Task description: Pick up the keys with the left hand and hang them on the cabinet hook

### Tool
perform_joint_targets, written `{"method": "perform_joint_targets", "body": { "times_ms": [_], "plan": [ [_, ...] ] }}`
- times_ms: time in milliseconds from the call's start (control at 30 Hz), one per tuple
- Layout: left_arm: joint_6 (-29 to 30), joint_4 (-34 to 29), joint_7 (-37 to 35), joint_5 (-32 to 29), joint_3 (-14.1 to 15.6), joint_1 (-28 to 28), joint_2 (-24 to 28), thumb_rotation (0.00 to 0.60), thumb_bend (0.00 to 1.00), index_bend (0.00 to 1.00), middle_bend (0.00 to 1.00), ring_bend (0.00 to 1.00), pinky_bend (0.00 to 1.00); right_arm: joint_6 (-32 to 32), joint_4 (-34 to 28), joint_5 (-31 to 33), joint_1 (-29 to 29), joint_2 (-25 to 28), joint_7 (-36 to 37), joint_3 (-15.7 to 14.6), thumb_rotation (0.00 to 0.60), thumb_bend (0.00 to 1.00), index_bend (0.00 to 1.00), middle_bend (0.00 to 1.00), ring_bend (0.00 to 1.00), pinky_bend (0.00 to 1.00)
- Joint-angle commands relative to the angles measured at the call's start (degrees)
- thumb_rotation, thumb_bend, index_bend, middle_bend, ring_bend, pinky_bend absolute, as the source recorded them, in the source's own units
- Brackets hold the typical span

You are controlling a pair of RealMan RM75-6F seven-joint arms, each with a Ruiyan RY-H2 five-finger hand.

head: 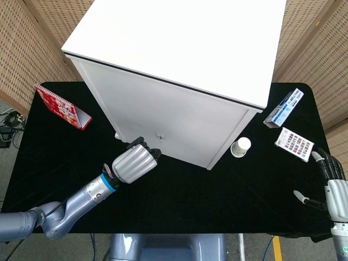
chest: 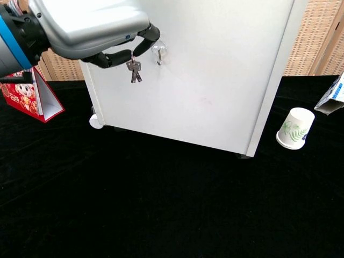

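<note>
The left hand (chest: 88, 27) holds the keys (chest: 134, 70) pinched in its curled fingers, dangling just left of the cabinet hook (chest: 158, 54), while the right hand (head: 331, 182) rests with fingers apart at the worktop (head: 228, 201) edge.

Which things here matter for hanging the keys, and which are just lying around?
Part of the job: left hand, keys, hook, cabinet.

Just lying about: red calendar, paper cup, blue and white box, patterned card, right hand.
</note>
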Motion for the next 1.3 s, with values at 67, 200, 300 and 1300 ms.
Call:
{"method": "perform_joint_targets", "body": {
  "times_ms": [67,200,300,1300],
  "plan": [
    [-0.98,0.01,0.25,0.86,-0.60,-0.63,0.24,0.600,0.46,0.64,0.90,0.87,0.79,-0.05,0.02,0.05,0.02,-0.01,0.10,0.02,0.600,0.12,0.00,0.00,0.00,0.00],
    [-2.74,1.14,0.92,1.35,-0.98,-1.50,0.09,0.600,0.46,0.65,0.90,0.87,0.79,-0.03,0.11,0.11,0.02,-0.02,0.41,0.08,0.600,0.12,0.00,0.00,0.00,0.00],
    [-4.27,2.32,1.68,3.00,-0.62,-2.38,0.35,0.600,0.46,0.65,0.90,0.87,0.79,-0.18,0.25,0.33,0.03,-0.01,0.77,0.13,0.600,0.12,0.00,0.00,0.00,0.00],
    [-9.14,9.11,2.98,2.68,-2.31,-3.37,-2.20,0.600,0.46,0.65,0.90,0.87,0.79,-1.55,1.59,1.65,0.43,-0.27,2.46,0.60,0.600,0.12,0.00,0.00,0.00,0.00]
  ]
}}
